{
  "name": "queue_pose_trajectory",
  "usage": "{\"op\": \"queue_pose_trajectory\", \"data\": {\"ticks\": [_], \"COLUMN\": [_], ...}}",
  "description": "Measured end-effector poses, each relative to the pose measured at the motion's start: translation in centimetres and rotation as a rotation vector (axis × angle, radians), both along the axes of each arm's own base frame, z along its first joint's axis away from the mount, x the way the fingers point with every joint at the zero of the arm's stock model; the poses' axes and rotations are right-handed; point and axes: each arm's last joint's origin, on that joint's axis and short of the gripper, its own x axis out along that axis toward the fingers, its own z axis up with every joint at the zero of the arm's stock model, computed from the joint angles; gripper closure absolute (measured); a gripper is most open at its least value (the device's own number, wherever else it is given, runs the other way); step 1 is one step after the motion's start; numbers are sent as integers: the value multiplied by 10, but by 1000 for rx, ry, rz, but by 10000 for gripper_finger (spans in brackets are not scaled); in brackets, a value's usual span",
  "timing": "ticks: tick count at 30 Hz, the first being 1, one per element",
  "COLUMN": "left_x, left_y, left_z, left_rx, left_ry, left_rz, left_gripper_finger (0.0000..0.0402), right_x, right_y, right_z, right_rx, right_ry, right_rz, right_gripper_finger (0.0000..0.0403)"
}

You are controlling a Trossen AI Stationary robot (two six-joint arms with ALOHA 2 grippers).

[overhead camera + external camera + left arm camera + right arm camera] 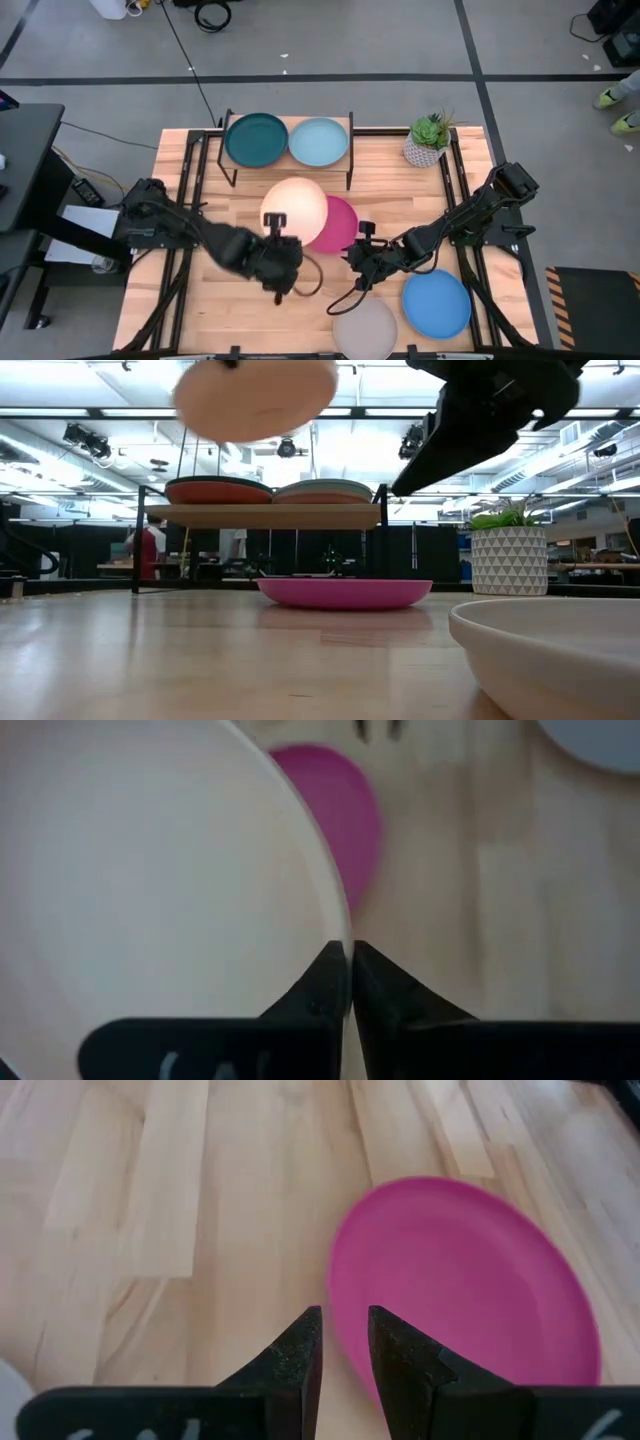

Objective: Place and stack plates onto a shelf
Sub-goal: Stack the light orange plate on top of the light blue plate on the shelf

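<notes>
My left gripper [277, 228] is shut on a peach plate [298, 206], which hangs high over the table [255, 395], above the level of the shelf top. A magenta plate [342, 226] lies flat on the table, partly under the peach one as seen from above. My right gripper [345, 1330] hovers over the magenta plate's [470, 1280] near rim, open by a narrow gap with the rim and some wood showing between its fingers. The shelf [290, 165] stands at the far middle. A dark teal plate [256, 139] and a light blue plate [318, 142] rest on its plank. My left gripper pinches the peach plate's rim [343, 935] between its two fingers, at the plate's near-left side. The fingers slant down from the table's near left. The plate is lifted clear of the table and of the magenta plate.
A bright blue plate [436, 303] and a pale grey plate [365, 328] lie near the front right edge. A potted plant [429, 139] stands right of the shelf. In the low view an orange plate [218, 490] and a pale one [325, 490] show on the shelf.
</notes>
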Motion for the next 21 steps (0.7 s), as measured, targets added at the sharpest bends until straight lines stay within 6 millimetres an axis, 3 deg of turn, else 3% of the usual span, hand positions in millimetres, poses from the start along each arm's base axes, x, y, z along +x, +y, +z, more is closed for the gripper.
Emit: {"op": "queue_pose_trajectory", "data": {"ticks": [4,11,17,21], "left_x": [18,42,52,54], "left_y": [34,118,185,215], "left_z": [15,24,27,31], "left_rx": [44,2,-16,-1], "left_ry": [-11,14,-32,-91], "left_rz": [-18,6,11,-11], "left_gripper_finger": [385,385,385,385], "right_x": [-8,-23,-26,-26], "right_y": [7,6,3,3], "right_z": [-6,-23,-28,-29], "right_rx": [-10,-85,-108,-111], "right_ry": [-7,-6,-9,-12], "right_rz": [-18,-64,-83,-94], "right_gripper_finger": [312,312,312,312]}}
